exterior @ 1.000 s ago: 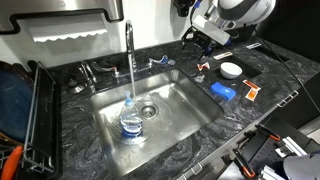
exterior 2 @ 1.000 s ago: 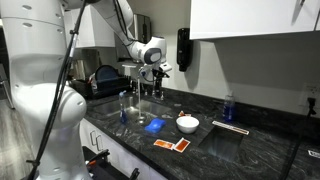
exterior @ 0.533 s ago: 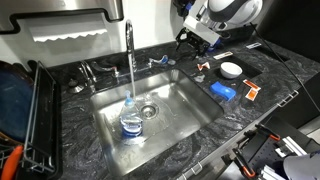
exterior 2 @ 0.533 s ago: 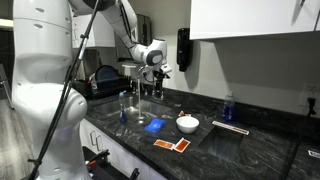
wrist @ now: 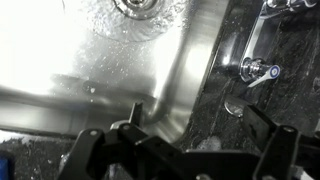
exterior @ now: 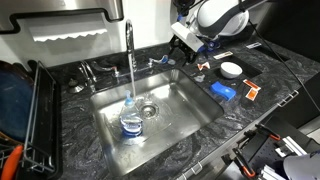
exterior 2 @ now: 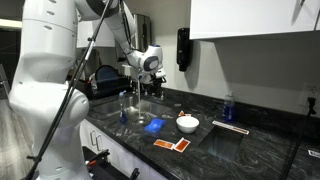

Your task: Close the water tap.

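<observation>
The tall chrome gooseneck tap (exterior: 128, 42) stands behind the steel sink (exterior: 195, 112), and a stream of water runs from it into the basin beside a clear bottle (exterior: 131, 122). Its small lever handle (exterior: 162, 62) lies on the counter to the right of the spout, and it also shows in the wrist view (wrist: 258, 70). My gripper (exterior: 184, 47) hovers above and just right of the handle, open and empty. In the wrist view my gripper (wrist: 197, 135) has its fingers spread wide over the sink's edge, with the handle ahead of it. It also shows in an exterior view (exterior 2: 143, 78).
A short chrome fixture (exterior: 88, 72) stands left of the tap. A black dish rack (exterior: 25, 110) fills the left side. On the counter to the right lie a white bowl (exterior: 231, 70), a blue sponge (exterior: 222, 91) and two orange cards (exterior: 250, 94).
My gripper has moved left along the counter towards the tap and its handle, and a little lower. The water keeps running and the bottle has not moved.
</observation>
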Robot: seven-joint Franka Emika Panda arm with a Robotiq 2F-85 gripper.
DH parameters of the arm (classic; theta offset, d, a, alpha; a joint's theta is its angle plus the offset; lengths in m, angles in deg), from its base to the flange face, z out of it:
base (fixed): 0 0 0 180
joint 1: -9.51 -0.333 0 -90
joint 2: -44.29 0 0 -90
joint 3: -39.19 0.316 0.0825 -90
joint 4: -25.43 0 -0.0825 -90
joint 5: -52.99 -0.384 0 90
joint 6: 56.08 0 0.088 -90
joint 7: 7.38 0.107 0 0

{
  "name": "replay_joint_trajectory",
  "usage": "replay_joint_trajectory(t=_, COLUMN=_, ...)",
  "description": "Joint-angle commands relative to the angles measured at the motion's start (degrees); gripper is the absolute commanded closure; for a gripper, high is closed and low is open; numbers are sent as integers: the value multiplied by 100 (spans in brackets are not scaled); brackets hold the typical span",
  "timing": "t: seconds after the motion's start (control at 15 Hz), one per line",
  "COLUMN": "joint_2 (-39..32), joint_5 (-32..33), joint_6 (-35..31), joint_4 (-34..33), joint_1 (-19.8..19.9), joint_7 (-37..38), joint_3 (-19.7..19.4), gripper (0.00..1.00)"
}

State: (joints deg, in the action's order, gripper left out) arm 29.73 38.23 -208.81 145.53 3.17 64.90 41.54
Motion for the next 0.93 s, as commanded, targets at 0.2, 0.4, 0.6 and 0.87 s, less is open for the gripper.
replay_joint_trajectory(t=0.2, joint_2=-797, joint_5=710, joint_6=-98, joint_4=-662, joint_1=-628, joint_7=2271, joint_3=-512, gripper=0)
replay_joint_trajectory(t=0.4, joint_2=-1035, joint_5=951, joint_6=22, joint_4=-927, joint_1=-753, joint_7=3100, joint_3=-715, gripper=0)
replay_joint_trajectory(t=0.6, joint_2=-1251, joint_5=1019, joint_6=184, joint_4=-1189, joint_1=-743, joint_7=3732, joint_3=-833, gripper=0)
replay_joint_trajectory(t=0.87, joint_2=-1544, joint_5=1057, joint_6=44, joint_4=-1423, joint_1=-669, joint_7=4191, joint_3=-956, gripper=0)
